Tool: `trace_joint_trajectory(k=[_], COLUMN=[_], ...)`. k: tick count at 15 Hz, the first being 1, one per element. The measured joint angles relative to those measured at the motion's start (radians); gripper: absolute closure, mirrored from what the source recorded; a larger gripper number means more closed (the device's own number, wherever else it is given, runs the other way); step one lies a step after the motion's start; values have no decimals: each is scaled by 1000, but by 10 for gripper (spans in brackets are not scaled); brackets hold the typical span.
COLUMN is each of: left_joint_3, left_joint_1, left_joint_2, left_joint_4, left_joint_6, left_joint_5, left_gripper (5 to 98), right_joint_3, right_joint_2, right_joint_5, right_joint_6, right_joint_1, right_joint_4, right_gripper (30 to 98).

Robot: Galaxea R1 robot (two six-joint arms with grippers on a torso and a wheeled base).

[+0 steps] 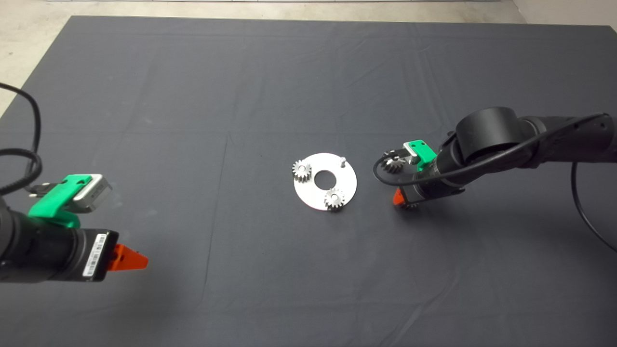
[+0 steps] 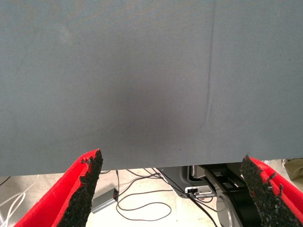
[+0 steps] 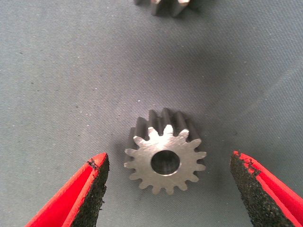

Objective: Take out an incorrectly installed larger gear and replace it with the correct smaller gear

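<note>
A grey gear (image 3: 165,162) with pointed, star-like teeth and a round bore lies flat on the mat between my right gripper's (image 3: 168,158) open fingers, touching neither pad; it looks like the smaller gear. In the head view only its edge (image 1: 410,206) shows under that gripper (image 1: 402,200), right of the round metal plate (image 1: 348,185). A second loose gear (image 1: 393,165), apparently the larger gear, lies just beyond it, partly hidden by the wrist. Two small gears (image 1: 302,171) (image 1: 334,198) sit on the plate, and one pin (image 1: 342,161) stands bare.
My left gripper (image 1: 140,260) waits open over the mat at the lower left. The left wrist view shows its fingertips (image 2: 90,165) at the mat's edge, with cables on the floor (image 2: 142,208) beyond it.
</note>
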Motion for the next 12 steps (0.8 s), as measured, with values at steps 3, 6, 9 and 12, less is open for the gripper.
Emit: trace_joint_trajectory(k=[3, 6, 9, 12], left_joint_3=[0, 0, 0, 0], left_joint_1=[0, 0, 0, 0], left_joint_2=[0, 0, 0, 0], left_joint_4=[0, 0, 0, 0], left_joint_6=[0, 0, 0, 0], left_joint_5=[0, 0, 0, 0], left_gripper=[292, 292, 292, 292], right_joint_3=[-1, -1, -1, -1], right_joint_2=[0, 0, 0, 0], right_joint_5=[0, 0, 0, 0], right_joint_6=[0, 0, 0, 0], right_joint_1=[-9, -9, -9, -9], right_joint_4=[-1, -2, -3, -3], right_gripper=[604, 604, 604, 607])
